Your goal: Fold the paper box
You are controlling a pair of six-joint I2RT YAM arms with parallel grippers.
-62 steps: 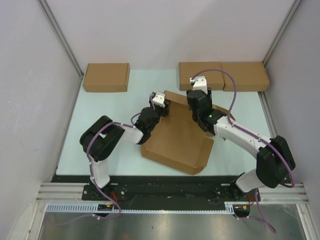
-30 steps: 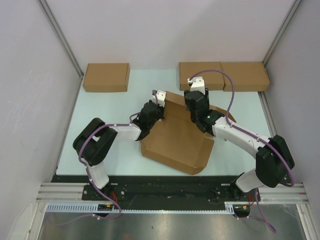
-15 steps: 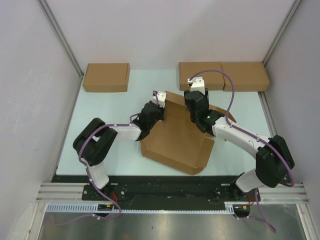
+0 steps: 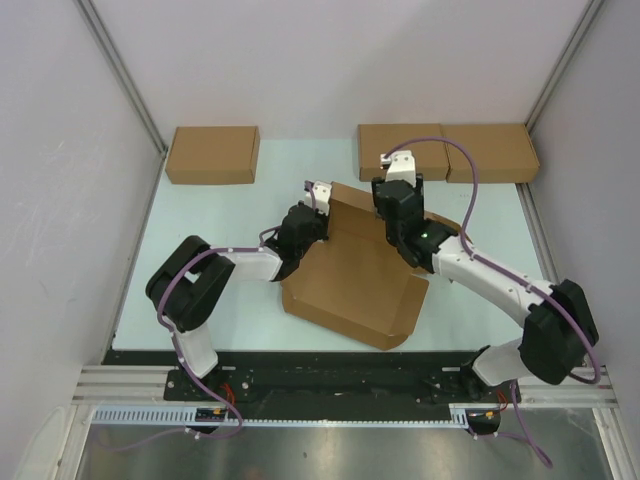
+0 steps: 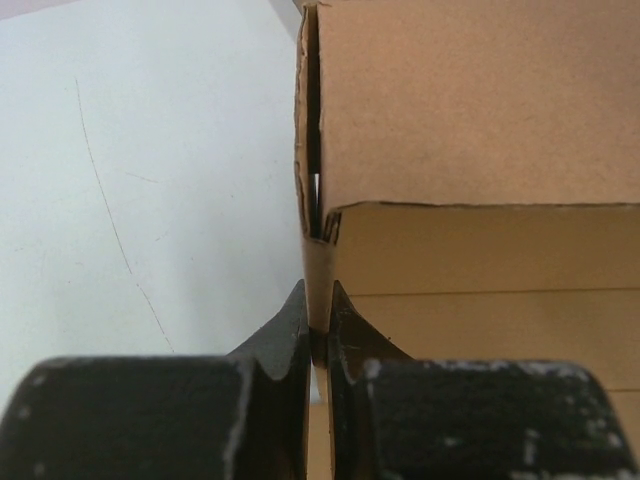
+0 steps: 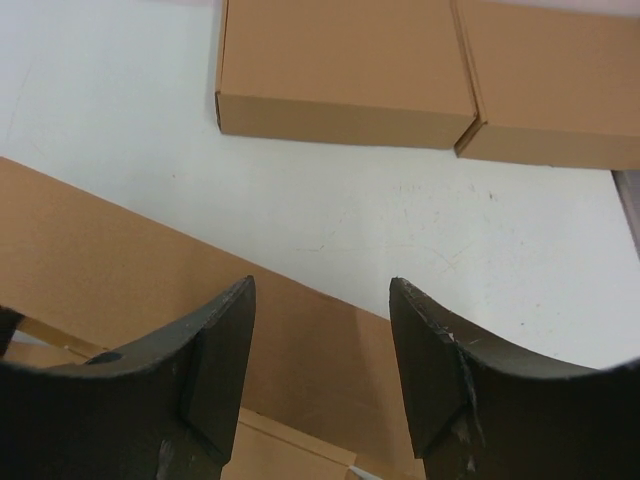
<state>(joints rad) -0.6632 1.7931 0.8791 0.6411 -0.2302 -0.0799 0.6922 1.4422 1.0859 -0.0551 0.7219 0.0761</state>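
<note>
Left jaws pinch a raised wall (image 5: pixel 318 275) of the box (image 4: pixel 355 290), by its thin edge, in the wall-folding step; right jaws gape empty above its rear flap (image 6: pixel 120 260), probably needing tucking next.

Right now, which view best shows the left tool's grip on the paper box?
Left wrist: the left tool is shut on a thin cardboard edge of the paper box, seen close up. The top view shows that arm at the box's left side, but the pinch itself is hidden. The right wrist view misses the grip entirely.
</note>
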